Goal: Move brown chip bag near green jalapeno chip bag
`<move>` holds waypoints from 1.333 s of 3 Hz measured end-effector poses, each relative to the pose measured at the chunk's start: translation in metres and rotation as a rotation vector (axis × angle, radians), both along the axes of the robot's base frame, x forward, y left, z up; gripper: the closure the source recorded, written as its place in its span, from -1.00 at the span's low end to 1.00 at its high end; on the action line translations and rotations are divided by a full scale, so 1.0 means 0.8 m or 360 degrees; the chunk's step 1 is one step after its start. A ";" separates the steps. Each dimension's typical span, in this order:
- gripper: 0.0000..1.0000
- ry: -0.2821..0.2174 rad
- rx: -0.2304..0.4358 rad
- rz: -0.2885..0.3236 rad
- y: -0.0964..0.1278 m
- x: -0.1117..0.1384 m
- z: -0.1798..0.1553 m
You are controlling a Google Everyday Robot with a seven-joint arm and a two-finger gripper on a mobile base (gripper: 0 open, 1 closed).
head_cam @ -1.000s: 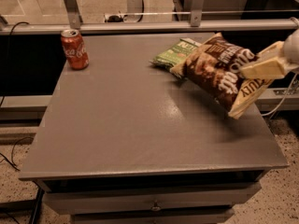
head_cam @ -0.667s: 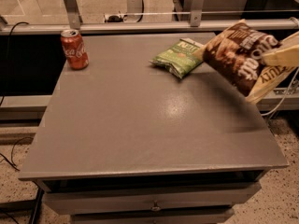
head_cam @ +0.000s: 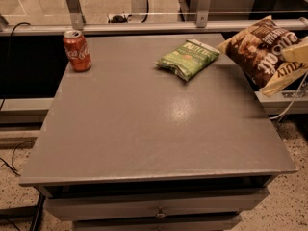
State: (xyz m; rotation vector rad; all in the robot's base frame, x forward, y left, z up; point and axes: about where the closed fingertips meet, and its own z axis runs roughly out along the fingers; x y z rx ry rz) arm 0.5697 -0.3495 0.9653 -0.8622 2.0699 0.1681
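Over the right edge of the bench (head_cam: 144, 129) our jaws pinch the brown chip bag (head_cam: 257, 49) aloft; just left lies the green jalapeno chip bag (head_cam: 188, 57).

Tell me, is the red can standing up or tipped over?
Standing up. The can sits upright on the table, back left corner, top up. The gripper is at the right edge, by the brown bag.
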 end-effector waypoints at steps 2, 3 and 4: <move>1.00 0.0005 0.0074 -0.0133 -0.002 0.080 -0.039; 1.00 0.0054 0.0136 -0.0094 0.032 0.125 -0.072; 1.00 0.0097 0.0199 -0.0021 0.076 0.160 -0.098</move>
